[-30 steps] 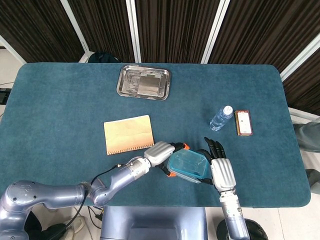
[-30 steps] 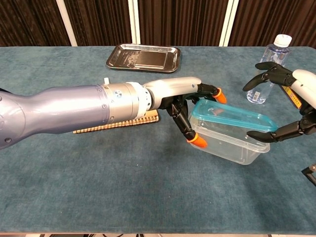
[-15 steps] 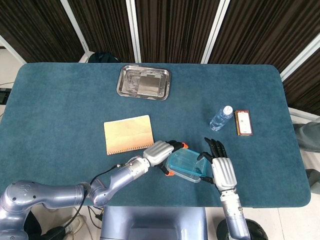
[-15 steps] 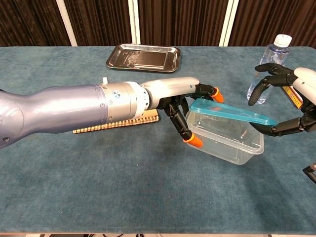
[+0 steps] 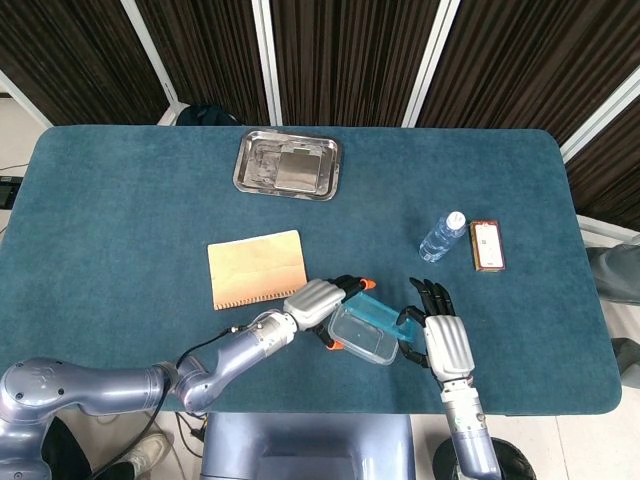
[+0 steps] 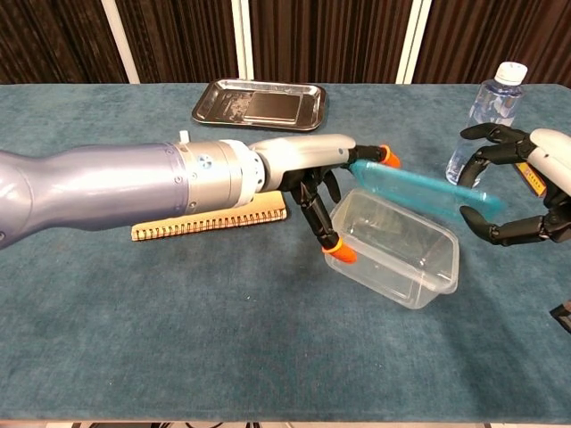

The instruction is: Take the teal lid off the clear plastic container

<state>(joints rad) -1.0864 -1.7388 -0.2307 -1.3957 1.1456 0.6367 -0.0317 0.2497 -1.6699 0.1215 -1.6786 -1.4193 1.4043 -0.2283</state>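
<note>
The clear plastic container [image 6: 397,250] stands open and slightly tilted on the table, also seen in the head view as the container [image 5: 362,336]. My left hand [image 6: 308,169] is spread open at its left end, lower fingertip against it and upper fingertip raised at the lid's end. The teal lid [image 6: 419,187] is off the container and hangs slanted above its far side. One end of the lid touches my left hand's upper fingertip. The other end lies between the curled fingers and thumb of my right hand [image 6: 549,160]. From above, the lid [image 5: 385,312] sits between left hand [image 5: 320,303] and right hand [image 5: 445,343].
A water bottle [image 6: 489,107] stands just behind my right hand, with a small brown box [image 5: 486,245] beside it. A spiral notebook [image 6: 214,223] lies under my left forearm. A steel tray [image 6: 259,104] sits at the far side of the blue table.
The lid has come free of the container and risen at a slant. My left hand has drawn the container left; my right hand stays at the lid's end.
</note>
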